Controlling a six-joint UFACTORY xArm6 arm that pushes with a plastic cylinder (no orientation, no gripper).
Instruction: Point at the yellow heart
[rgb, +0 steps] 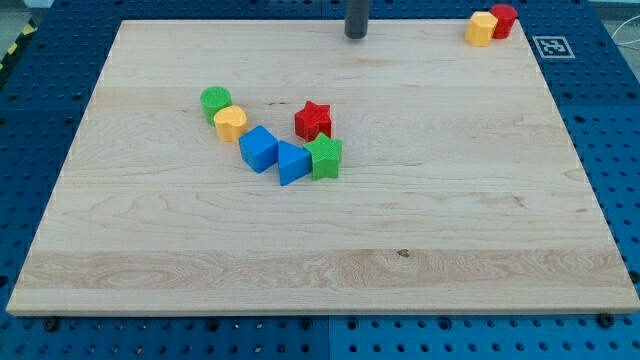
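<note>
The yellow heart (230, 124) lies left of the board's middle and touches a green round block (215, 101) at its upper left. My tip (356, 36) is at the view's top centre, on the board's far edge. It is well up and to the right of the heart and touches no block.
A blue cube (259, 148), a blue triangular block (292, 162), a green star (324, 157) and a red star (312, 120) cluster just right of the heart. A second yellow block (481, 28) and a red block (503, 20) sit together at the top right corner.
</note>
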